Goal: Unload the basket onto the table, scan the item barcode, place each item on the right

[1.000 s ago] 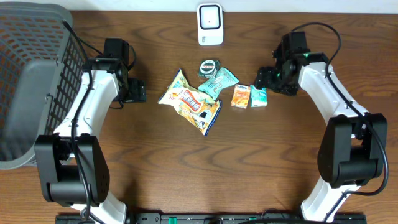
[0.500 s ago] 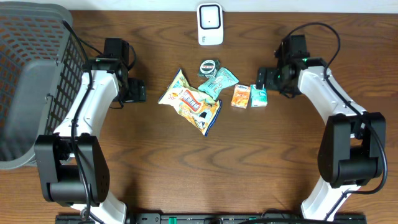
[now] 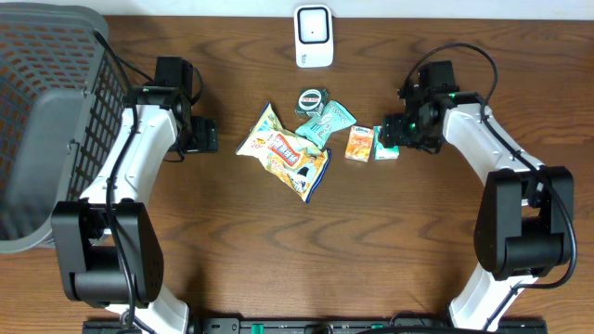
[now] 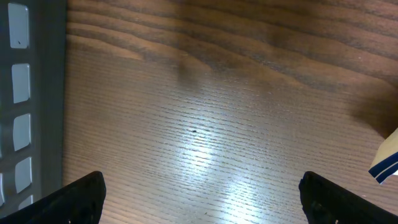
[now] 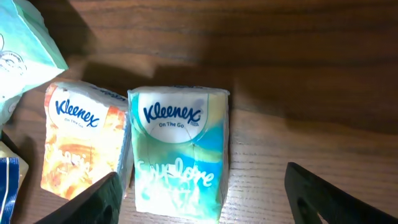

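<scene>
Kleenex pack (image 5: 180, 155) in teal lies flat on the table (image 5: 298, 81) between the spread right fingers (image 5: 87, 202), close to one finger and well clear of the other, not gripped. An orange Kleenex pack (image 5: 78, 146) lies against its side, partly under the nearer fingertip. Left fingers (image 4: 74, 199) stand wide apart above the table, holding nothing.

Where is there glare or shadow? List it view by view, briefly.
Left wrist: bright glare patch on the table. Right wrist: dark shadow over the wood above the teal tissue pack, whose print reads sharp. Overhead: even light, no strong glare.
</scene>
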`<action>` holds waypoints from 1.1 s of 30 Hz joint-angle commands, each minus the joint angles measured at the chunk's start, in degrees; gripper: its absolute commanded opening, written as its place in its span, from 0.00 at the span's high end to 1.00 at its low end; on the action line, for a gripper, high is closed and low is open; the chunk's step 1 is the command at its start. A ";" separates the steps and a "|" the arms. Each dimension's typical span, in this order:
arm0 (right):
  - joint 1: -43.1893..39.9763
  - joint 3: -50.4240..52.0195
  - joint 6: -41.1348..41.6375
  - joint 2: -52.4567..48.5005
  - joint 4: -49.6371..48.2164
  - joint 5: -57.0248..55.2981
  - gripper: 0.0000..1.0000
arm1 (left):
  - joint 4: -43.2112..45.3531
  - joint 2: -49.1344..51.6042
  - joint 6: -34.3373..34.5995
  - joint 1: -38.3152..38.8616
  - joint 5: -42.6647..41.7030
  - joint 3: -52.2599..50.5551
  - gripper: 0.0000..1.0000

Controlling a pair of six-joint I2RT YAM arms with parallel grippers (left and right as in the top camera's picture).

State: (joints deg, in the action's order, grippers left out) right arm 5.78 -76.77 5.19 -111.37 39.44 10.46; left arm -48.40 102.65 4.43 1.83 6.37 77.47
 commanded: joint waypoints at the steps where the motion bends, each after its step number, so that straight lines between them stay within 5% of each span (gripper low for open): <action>1: -0.55 0.17 -2.21 0.04 -0.02 0.59 0.21 | -0.17 0.04 -0.33 -0.04 0.35 -0.17 0.02; 8: -3.21 0.17 -2.56 0.02 -2.43 1.84 0.11 | -0.17 0.04 -0.33 -0.04 0.35 -0.17 0.02; 16: -5.60 0.20 -7.61 -0.35 -3.10 13.73 0.14 | -0.17 0.04 -0.33 -0.04 0.35 -0.17 0.02; 23: -7.34 0.31 -7.58 -2.78 -3.26 19.37 0.37 | -0.17 0.04 -0.33 -0.04 0.33 -0.17 0.02; 33: -11.78 0.31 -7.65 -10.49 -4.09 30.60 0.46 | -0.17 0.04 -0.33 -0.04 0.35 -0.17 0.02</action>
State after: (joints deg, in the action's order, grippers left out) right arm -4.56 -76.75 -1.98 -119.42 35.40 37.23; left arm -48.40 102.65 4.45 1.83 6.37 77.47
